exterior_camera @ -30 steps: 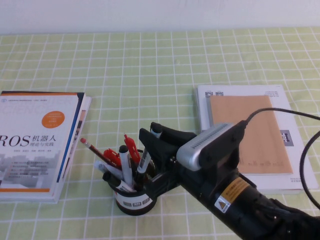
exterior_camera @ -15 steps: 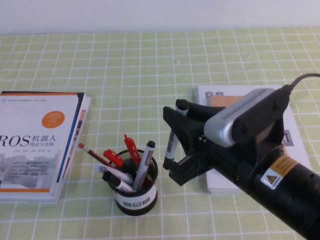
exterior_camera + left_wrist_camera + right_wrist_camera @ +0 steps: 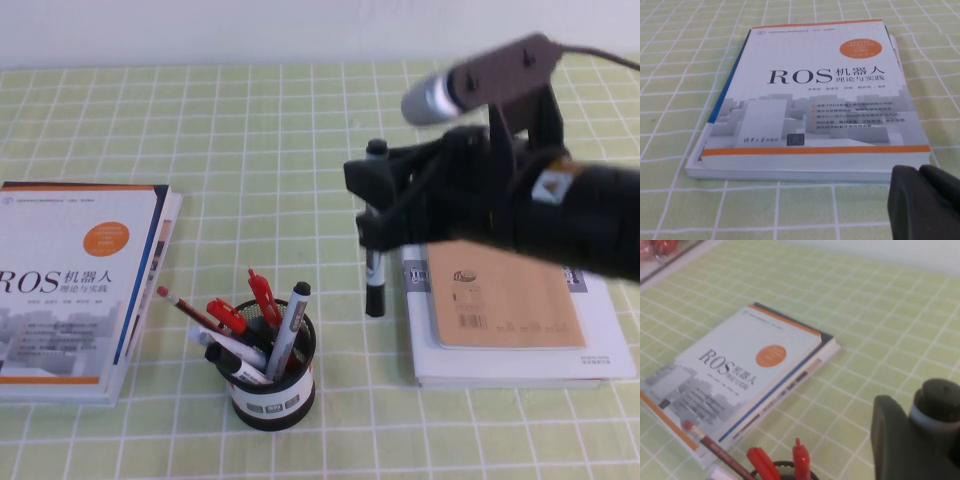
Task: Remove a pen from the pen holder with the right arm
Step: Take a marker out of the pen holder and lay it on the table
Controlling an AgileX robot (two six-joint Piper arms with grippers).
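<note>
The right gripper [image 3: 376, 205] is clamped on a pen [image 3: 375, 280]; the pen hangs upright, long axis vertical, lifted clear of the pen holder [image 3: 270, 390] and to its right, beside the notebook [image 3: 510, 300]. The left gripper [image 3: 927, 200] sits at the left by the ROS book [image 3: 810, 100], so the right arm is nearer.

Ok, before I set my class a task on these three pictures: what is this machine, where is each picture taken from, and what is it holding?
It is a two-armed robot at a table. One picture looks down from a raised camera; the other two come from cameras on each wrist. The right gripper has its fingers closed on a pen, upright above the green checked cloth, clear of the pen holder. The left gripper shows only as a dark shape near the ROS book. A brown notebook lies on the robot's right.
</note>
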